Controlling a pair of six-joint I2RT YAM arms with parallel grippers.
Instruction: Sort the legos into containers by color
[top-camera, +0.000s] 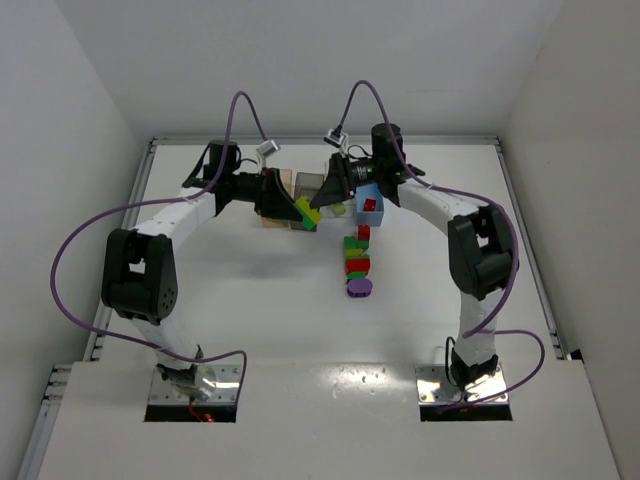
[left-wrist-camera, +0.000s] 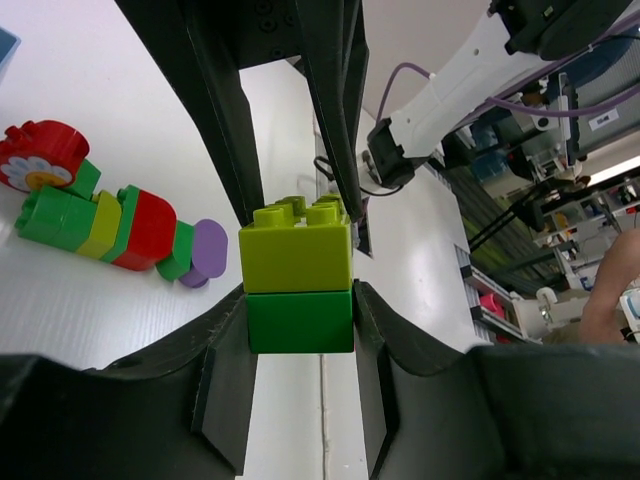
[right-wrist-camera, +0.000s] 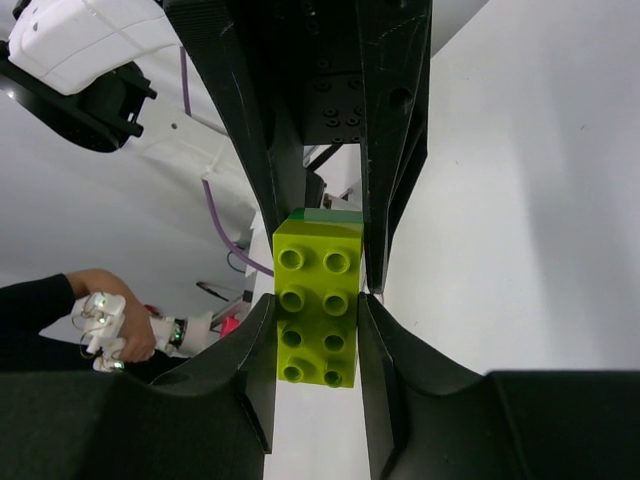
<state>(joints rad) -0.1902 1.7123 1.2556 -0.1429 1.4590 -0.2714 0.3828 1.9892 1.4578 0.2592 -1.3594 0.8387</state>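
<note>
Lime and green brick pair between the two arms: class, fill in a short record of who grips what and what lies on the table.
left gripper: shut on the dark green brick
right gripper: shut on the lime brick
pair: stuck together, one gripper on each half
table: row of bricks in green, yellow, red and purple, untouched
</note>
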